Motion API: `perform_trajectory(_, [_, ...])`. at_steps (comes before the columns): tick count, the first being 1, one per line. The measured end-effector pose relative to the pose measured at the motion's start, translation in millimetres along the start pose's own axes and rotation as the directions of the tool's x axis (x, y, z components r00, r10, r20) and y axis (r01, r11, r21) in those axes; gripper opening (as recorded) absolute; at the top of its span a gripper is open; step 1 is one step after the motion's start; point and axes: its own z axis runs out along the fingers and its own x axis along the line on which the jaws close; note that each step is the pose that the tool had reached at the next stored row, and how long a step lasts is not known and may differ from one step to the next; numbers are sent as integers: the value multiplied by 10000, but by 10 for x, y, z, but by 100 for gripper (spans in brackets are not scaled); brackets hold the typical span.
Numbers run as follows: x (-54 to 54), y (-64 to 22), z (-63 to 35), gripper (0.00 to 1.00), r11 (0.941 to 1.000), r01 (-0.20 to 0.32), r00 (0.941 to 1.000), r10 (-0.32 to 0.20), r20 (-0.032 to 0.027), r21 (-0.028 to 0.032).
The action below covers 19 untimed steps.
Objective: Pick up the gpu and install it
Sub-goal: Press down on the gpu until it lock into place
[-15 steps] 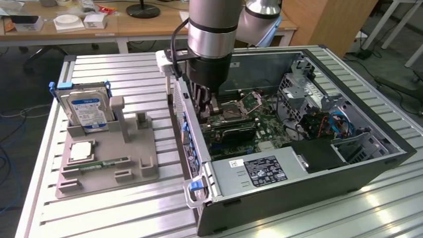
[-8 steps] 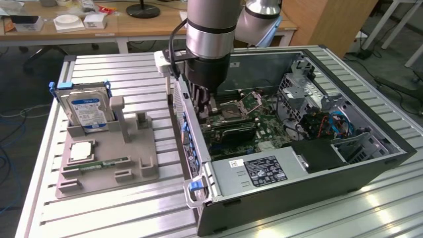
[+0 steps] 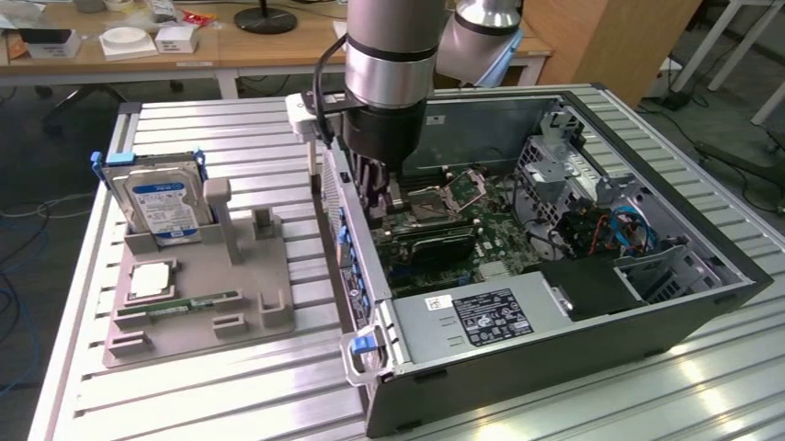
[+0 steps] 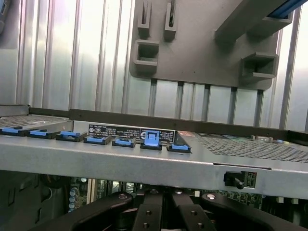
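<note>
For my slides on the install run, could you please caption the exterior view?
Arm's gripper lowered into the open computer case over the motherboard; hard drive stands in the grey holder.

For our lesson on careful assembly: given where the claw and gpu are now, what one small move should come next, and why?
Probably a short, straight push down. The claw is low inside the open case, at the rear end of the gpu, which stands over the motherboard; whether it is fully seated cannot be told.
</note>
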Motion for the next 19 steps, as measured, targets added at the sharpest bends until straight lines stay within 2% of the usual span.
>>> perform_trajectory(10, [-11,-18,20,10,10000,-3,10000,3,3,-4])
perform_trajectory(19, [5,-219,18,10,10000,0,10000,0,2,-37])
